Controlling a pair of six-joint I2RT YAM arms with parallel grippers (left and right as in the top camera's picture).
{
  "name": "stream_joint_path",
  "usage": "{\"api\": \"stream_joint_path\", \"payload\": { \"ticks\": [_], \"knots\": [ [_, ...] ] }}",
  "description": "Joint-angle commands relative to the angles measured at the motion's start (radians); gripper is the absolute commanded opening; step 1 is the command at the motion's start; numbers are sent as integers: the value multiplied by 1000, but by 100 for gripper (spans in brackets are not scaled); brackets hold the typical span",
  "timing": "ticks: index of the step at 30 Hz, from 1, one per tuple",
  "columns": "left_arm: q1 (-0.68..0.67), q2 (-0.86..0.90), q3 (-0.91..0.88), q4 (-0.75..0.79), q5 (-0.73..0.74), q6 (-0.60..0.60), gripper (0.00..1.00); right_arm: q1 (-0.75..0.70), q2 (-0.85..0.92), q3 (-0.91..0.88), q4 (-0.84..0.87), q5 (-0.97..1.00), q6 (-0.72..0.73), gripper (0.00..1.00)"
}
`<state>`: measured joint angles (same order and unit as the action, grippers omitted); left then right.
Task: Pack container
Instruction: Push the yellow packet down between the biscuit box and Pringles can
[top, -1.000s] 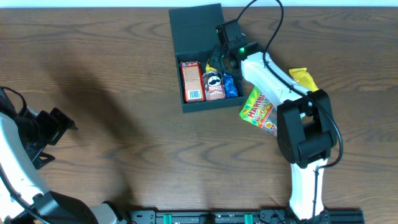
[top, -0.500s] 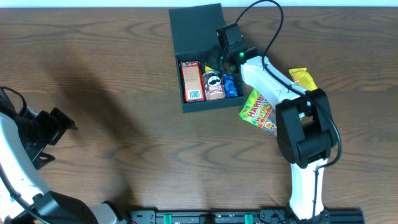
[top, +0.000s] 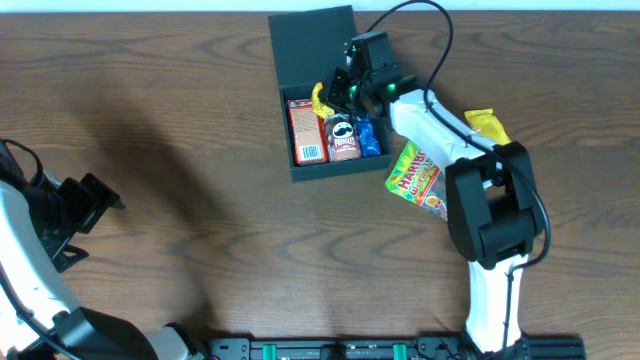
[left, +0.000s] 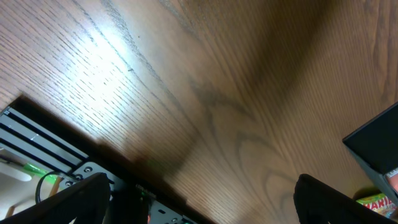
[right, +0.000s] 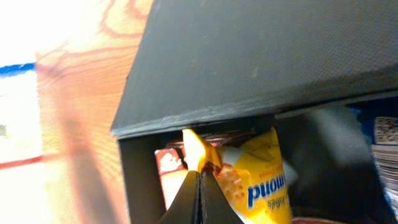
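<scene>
Now: container (top: 296, 168) sits on the table (top: 180, 120) with its flap lid (top: 310, 45) thrown back flat behind the tray. Inside it, side by side along the front wall: red-and-white carton (top: 307, 130) at the container's left wall, Pringles can (top: 343, 137) in the middle, blue packet (top: 371, 138) against the right wall. Right gripper (top: 337, 92) is over the back of the container near the hinge, its fingers pinched fully together on a corner of a yellow packet (top: 320, 98). The wrist view confirms it: fingertips (right: 200, 186) meet with the yellow packet (right: 261, 174) crumpled between them, under the dark edge of the container (right: 249, 56). The packet hangs tilted above the carton end; cannot tell whether it touches anything below. Just right of the container, outside it, a Haribo bag (top: 415, 178) lies on the wood, and a second yellow packet (top: 485, 125) lies farther right, partly under the arm. Left gripper (left: 200, 186) is well away to the container's left, jaws spread wide, nothing between them, bare wood beneath, one corner of the container (left: 379, 143) just in its view.
</scene>
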<state>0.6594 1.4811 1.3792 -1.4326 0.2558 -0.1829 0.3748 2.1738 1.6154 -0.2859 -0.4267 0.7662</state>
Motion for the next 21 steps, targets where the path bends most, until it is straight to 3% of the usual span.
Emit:
{"api": "stream_joint_path", "payload": {
  "ticks": [1, 10, 17, 21],
  "knots": [
    [4, -3, 11, -3, -4, 0, 95, -33, -50, -8, 13, -131, -30, 2],
    [4, -3, 11, -3, -4, 0, 95, -79, -75, -8, 144, -380, 70, 1],
    [4, -3, 11, -3, -4, 0, 95, -79, -74, -27, 156, -412, 101, 2],
    [4, -3, 11, -3, -4, 0, 95, -80, -74, -100, 251, -412, 126, 2]
  ]
}}
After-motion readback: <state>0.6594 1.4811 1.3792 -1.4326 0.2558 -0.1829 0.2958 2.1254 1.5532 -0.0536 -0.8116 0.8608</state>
